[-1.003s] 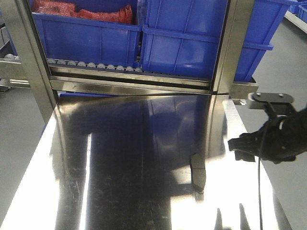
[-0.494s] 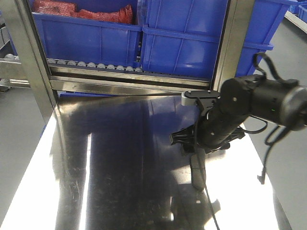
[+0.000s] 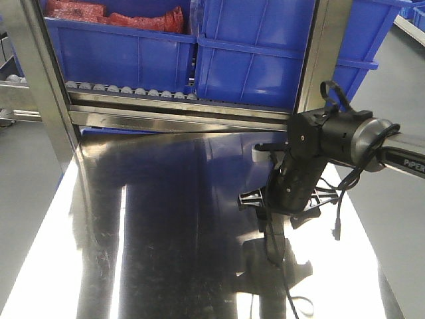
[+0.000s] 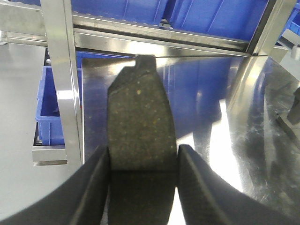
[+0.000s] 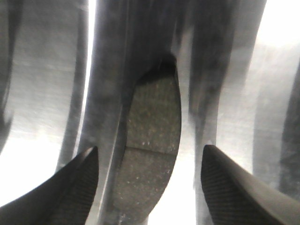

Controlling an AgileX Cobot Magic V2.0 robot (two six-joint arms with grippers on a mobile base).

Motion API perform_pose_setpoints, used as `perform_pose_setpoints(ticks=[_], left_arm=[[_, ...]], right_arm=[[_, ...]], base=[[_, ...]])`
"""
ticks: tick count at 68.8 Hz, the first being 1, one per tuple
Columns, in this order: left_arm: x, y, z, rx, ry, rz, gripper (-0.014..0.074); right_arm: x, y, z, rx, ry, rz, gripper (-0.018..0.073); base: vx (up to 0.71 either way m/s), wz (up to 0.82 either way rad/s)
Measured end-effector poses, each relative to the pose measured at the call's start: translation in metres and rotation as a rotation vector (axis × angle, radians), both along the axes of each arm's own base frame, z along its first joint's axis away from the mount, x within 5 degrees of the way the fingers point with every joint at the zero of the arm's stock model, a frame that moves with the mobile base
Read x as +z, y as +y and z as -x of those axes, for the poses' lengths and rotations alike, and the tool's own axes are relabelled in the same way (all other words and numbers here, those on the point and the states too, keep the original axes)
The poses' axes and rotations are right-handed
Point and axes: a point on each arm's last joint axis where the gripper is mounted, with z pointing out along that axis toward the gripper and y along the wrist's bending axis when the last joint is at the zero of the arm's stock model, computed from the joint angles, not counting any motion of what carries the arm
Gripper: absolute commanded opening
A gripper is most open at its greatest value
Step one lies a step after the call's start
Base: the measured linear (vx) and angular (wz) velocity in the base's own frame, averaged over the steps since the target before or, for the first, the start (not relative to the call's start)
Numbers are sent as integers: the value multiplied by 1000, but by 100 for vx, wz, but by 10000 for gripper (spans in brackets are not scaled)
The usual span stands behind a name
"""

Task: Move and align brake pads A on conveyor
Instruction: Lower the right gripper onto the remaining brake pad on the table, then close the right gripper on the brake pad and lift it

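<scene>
The steel tabletop point(image 3: 166, 232) fills my front view, with blue bins point(image 3: 252, 53) on the rack beyond. The right arm point(image 3: 332, 136) reaches in from the right edge with its wrist bent down. The right gripper point(image 5: 149, 151) faces the steel, fingers point(image 5: 70, 187) spread wide and holding nothing. The loose brake pad point(image 5: 152, 140) lies flat directly beneath, between them and clear of both. The left gripper point(image 4: 143, 154) is clamped on the gripped brake pad point(image 4: 140, 108), which juts forward past its fingertips. Two seconds ago the right gripper hung out by the table's right edge. It has since swung in over the loose pad, which hasn't shifted.
</scene>
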Motion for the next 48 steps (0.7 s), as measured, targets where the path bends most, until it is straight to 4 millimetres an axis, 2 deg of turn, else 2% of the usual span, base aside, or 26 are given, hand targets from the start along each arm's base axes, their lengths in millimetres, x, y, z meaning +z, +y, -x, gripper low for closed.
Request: perform_pose_setpoints(ticks=[33,42,48], left_arm=[[0,0,0,0,0,0,-6],[0,0,0,0,0,0,-6],[0,0,0,0,0,0,-6]], right_arm=[[-23,2,-2,-9,70,17,449],[-23,2,-2,-11,70,17,419],[-26,2,-3,-11,77,19,361]], base=[[0,0],[0,0],[0,0]])
